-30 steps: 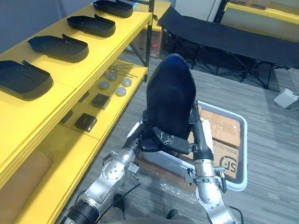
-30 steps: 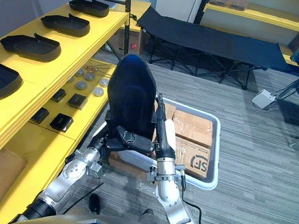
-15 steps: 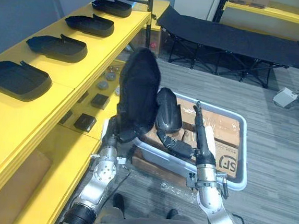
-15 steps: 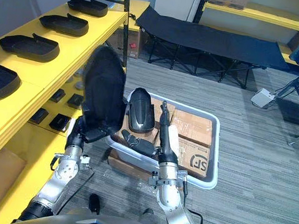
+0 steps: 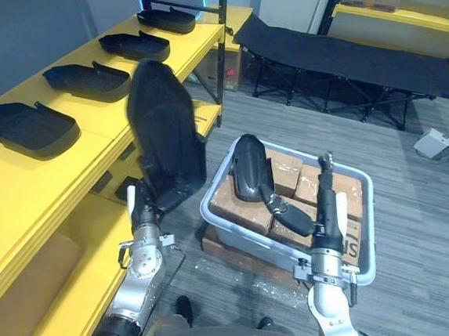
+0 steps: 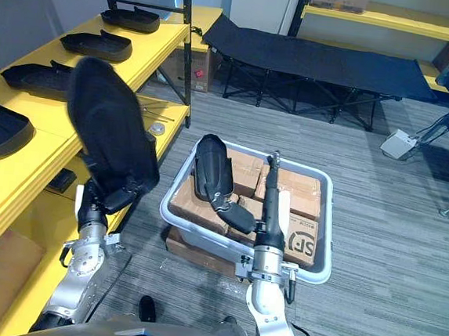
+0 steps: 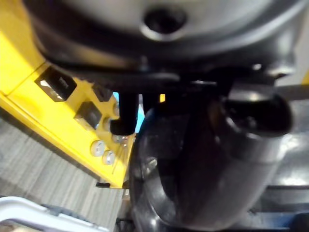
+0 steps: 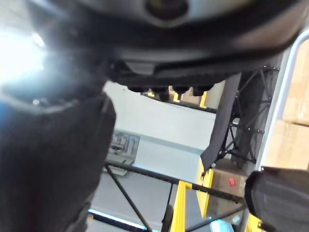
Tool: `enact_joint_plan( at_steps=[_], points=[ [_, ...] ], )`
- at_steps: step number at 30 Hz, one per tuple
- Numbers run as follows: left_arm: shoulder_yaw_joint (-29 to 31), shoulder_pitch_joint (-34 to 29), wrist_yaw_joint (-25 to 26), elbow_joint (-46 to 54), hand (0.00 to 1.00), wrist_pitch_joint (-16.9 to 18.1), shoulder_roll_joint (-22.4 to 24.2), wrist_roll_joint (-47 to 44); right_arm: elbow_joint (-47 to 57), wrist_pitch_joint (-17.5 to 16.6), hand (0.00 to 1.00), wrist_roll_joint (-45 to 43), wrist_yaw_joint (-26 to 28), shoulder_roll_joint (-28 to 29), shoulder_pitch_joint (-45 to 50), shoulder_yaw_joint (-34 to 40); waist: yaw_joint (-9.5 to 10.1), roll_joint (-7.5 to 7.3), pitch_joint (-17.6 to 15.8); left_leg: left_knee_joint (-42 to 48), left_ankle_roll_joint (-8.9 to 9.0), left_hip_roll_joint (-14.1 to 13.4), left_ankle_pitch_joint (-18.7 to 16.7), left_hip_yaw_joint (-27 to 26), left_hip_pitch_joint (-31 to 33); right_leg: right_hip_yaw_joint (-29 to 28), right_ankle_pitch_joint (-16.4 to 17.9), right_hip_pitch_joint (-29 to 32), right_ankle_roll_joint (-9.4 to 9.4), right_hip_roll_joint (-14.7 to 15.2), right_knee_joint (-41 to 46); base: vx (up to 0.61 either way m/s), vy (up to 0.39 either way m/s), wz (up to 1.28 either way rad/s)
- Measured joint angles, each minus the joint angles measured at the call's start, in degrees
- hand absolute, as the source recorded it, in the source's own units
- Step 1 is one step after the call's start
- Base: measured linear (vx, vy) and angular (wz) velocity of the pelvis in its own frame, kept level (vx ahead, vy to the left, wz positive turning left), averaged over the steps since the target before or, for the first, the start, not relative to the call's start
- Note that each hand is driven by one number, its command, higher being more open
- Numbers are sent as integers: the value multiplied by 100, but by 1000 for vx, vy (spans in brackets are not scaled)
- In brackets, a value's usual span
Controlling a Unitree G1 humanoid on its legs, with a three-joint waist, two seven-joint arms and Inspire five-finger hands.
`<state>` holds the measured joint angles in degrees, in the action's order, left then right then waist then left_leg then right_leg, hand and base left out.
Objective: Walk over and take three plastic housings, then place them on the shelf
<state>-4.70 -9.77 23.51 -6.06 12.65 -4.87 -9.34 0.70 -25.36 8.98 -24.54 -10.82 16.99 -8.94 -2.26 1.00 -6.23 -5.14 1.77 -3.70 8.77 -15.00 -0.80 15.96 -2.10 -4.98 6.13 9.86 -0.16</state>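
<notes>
A large black plastic housing stands upright, held from below by my left hand, next to the yellow shelf; up close, in the left wrist view, the housing sits behind the thumb. A smaller black housing lies tilted in the grey bin, with my right hand open beside its lower end. Several more black housings lie in a row on the shelf's top board.
The grey bin holds cardboard boxes and stands on the carpet right of the shelf. Small black blocks lie on the lower shelf board. A black folding cot stands at the back. Open carpet lies to the right.
My left hand has swung the large housing further left, up against the shelf. My right hand has shifted over the bin. The view has shifted too.
</notes>
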Motion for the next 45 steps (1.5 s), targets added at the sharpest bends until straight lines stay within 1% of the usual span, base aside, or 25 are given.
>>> enact_joint_plan(
  at_steps=[3, 4, 6, 10, 11, 14, 16, 18, 19, 20, 21, 22, 24, 25, 28, 30, 32, 35, 37, 40, 41, 42, 43, 44, 45],
  points=[
    [187, -248, -142, 649, 0, 325, 4, -233, 0, -36, 100, -542, 297, 9, 77, 333, -15, 45, 14, 0, 3, 3, 2, 52, 27, 68, 8, -6, -4, 0, -3, 7, 3, 7],
    [306, -374, -250, 1042, 0, 416, 13, -272, -2, -35, 100, -778, 434, 16, 72, 398, -13, 69, 15, 0, 7, 8, 6, 99, 42, 129, 15, -22, -5, 1, -5, 6, 3, 16],
    [400, -518, -326, 1397, 0, 540, 14, -410, -2, -35, 100, -959, 549, 18, 72, 398, -2, 114, 37, 0, 10, 14, 8, 151, 57, 195, 29, -42, -5, 4, -6, 7, 4, 15],
    [725, -780, -427, 1954, 0, 612, 54, -430, -16, -6, 100, -1104, 806, 37, 43, 344, 69, 271, 104, 1, 35, 45, 61, 502, 166, 570, 94, -158, -5, 0, -25, 15, -12, 48],
    [864, -984, -428, 2137, 0, 613, 65, -430, -80, 8, 100, -1229, 850, 44, -39, 205, 123, 317, 119, 1, 61, 61, 84, 690, 188, 772, 146, -242, 8, -8, -23, 11, -33, 65],
    [1153, -1368, -497, 2391, 0, 613, 235, -436, -164, 122, 100, -1191, 880, 43, -178, 72, 340, 368, 149, 2, 92, 111, 126, 1049, 240, 1151, 236, -378, -3, -7, -6, 15, -39, 68],
    [1369, -1615, -531, 2539, 0, 613, 389, -478, -352, 189, 100, -1158, 815, 48, -367, -45, 508, 365, 148, 4, 100, 120, 155, 1294, 254, 1422, 313, -512, 18, -4, 12, 24, -49, 76],
    [1613, -1884, -662, 2693, 0, 612, 522, -644, -502, 339, 100, -1147, 742, 94, -540, -119, 694, 346, 152, 4, 94, 180, 214, 1611, 345, 1835, 404, -655, 35, -10, 39, 18, -55, 84],
    [1665, -1946, -695, 2728, 0, 612, 554, -661, -514, 382, 100, -1147, 737, 114, -570, -124, 739, 347, 152, 4, 98, 196, 227, 1695, 379, 1931, 433, -686, 50, -10, 65, 18, -54, 97],
    [1753, -2078, -786, 2799, 0, 612, 598, -682, -539, 417, 100, -1148, 737, 162, -592, -112, 786, 346, 149, 3, 47, 208, 196, 1578, 483, 2204, 458, -762, 89, -5, 134, 4, -36, 109],
    [1824, -2147, -940, 2834, 0, 612, 617, -692, -545, 465, 100, -1149, 740, 205, -588, -82, 784, 317, 143, 21, -52, 145, 126, 1148, 555, 2521, 483, -867, 125, -21, 134, 16, -46, 193],
    [1805, -2167, -1271, 2842, 0, 613, 618, -734, -550, 508, 100, -1150, 710, 217, -552, 36, 663, 293, 115, 228, -189, -4, 52, 387, 712, 3044, 510, -1076, 160, -8, 164, 2, -18, 188],
    [1784, -2174, -1588, 2853, 0, 614, 615, -812, -553, 545, 100, -1149, 708, 208, -498, 183, 671, 313, 109, 459, -272, -167, 60, -226, 838, 3364, 615, -1172, 233, 17, 279, -4, 19, 149],
    [1804, -2175, -1816, 2862, 0, 618, 613, -865, -554, 563, 100, -1149, 737, 203, -455, 278, 675, 274, 91, 575, -323, -206, 96, -678, 863, 3576, 842, -1311, 358, 143, 476, -2, 36, 111],
    [1806, -2200, -1906, 2862, 0, 665, 631, -1061, -746, 498, 100, -1148, 907, 228, -501, 310, 739, 288, 84, 472, -422, -80, 190, -676, 841, 3552, 1098, -1251, 361, 375, 803, -6, 61, 44],
    [1794, -2190, -1899, 2863, 0, 694, 630, -1055, -799, 479, 100, -1148, 1028, 230, -474, 310, 760, 285, 43, 430, -430, -64, 246, -759, 820, 3447, 1109, -1175, 369, 423, 853, -36, 73, -18],
    [1738, -2151, -1900, 2863, 0, 694, 625, -1054, -798, 462, 100, -1157, 1077, 232, -480, 313, 754, 275, -83, 381, -431, -41, 270, -823, 746, 3344, 1117, -1150, 367, 463, 935, -39, 71, -27],
    [1575, -2101, -1908, 2863, 0, 694, 621, -1024, -797, 462, 100, -1163, 1106, 238, -503, 344, 707, 222, -199, 425, -458, -9, 256, -862, 756, 3238, 1249, -1005, 370, 655, 1254, -34, 55, -12],
    [1535, -1997, -1928, 2863, 0, 694, 617, -970, -797, 463, 100, -1164, 1061, 266, -574, 377, 695, 190, -312, 686, -504, 14, 125, -839, 842, 3249, 1357, -993, 421, 806, 1463, -32, 68, 7],
    [1555, -1853, -1876, 2880, 0, 695, 610, -796, -798, 465, 100, -1154, 957, 411, -807, 390, 787, 141, -405, 1235, -536, 86, -259, -831, 994, 3276, 1496, -1029, 499, 1094, 1710, 2, 76, 6],
    [1564, -1806, -1875, 2884, 0, 695, 608, -791, -798, 465, 100, -1152, 925, 433, -840, 392, 808, 120, -418, 1278, -547, 134, -309, -826, 1014, 3298, 1528, -1031, 494, 1168, 1771, 31, 72, 16],
    [1591, -1713, -1874, 2886, 0, 694, 607, -773, -798, 465, 100, -1153, 887, 459, -890, 401, 835, 80, -442, 1315, -591, 209, -372, -816, 1029, 3332, 1587, -1034, 416, 1270, 1869, 77, 77, 33],
    [1694, -1592, -1872, 2934, 0, 694, 597, -616, -791, 460, 100, -1152, 895, 494, -930, 441, 836, 6, -480, 1302, -654, 377, -444, -735, 1026, 3337, 1659, -1043, 30, 1374, 2113, 98, 66, 33],
    [1714, -1564, -1871, 2939, 0, 694, 600, -582, -786, 460, 100, -1153, 897, 495, -930, 450, 828, 9, -486, 1303, -669, 403, -459, -697, 1027, 3242, 1634, -1040, -71, 1388, 2191, 144, 116, 78],
    [1736, -1439, -1892, 2939, 0, 681, 567, -505, -785, 466, 100, -1154, 944, 487, -884, 545, 709, -11, -511, 1300, -735, 514, -504, -423, 1032, 2431, 1309, -765, -565, 1397, 2689, 146, 144, 110]
  ],
)
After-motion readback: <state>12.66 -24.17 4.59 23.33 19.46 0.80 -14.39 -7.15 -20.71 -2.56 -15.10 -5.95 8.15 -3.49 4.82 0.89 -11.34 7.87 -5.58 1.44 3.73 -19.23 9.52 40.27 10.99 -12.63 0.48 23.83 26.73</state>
